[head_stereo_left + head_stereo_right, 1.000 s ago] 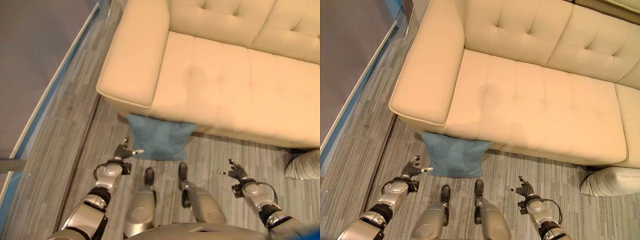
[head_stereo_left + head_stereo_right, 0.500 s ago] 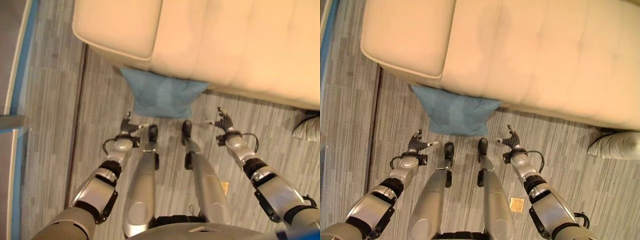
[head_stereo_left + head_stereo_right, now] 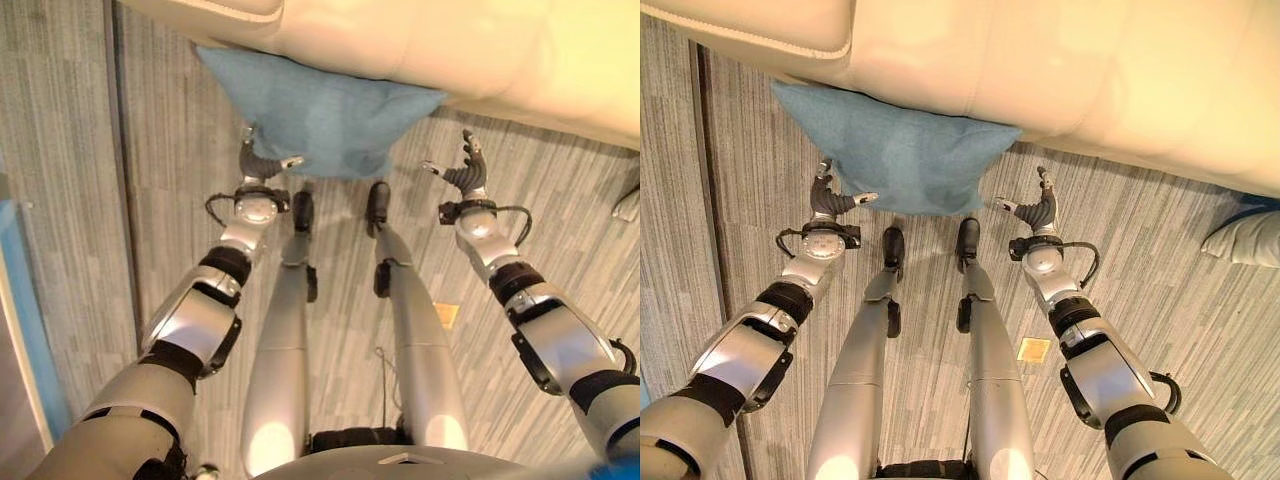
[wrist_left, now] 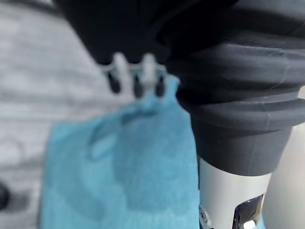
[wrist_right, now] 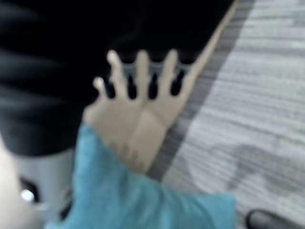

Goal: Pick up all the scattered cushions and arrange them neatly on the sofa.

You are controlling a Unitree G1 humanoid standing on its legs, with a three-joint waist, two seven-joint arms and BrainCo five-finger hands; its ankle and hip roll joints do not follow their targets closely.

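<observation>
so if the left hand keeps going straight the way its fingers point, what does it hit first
Most likely the blue cushion. The left hand sits right at the cushion's near edge, fingers open and aimed at it. The sofa lies just beyond. Height above the floor is hard to judge.

Floor here is grey striped carpet (image 3: 1160,250), the low-pile plank-looking kind. A cream leather sofa (image 3: 1060,70) stands on it along the far side, and a dark seam line (image 3: 122,200) runs across the carpet off the sofa's left end. A teal-blue square fabric cushion (image 3: 902,150) stands on the carpet, leaning against the sofa's front. Over at the right edge there's a light grey cushion (image 3: 1248,240) on the carpet too, near the sofa's front. Also a small tan square scrap (image 3: 1033,349) on the floor nearby.
</observation>
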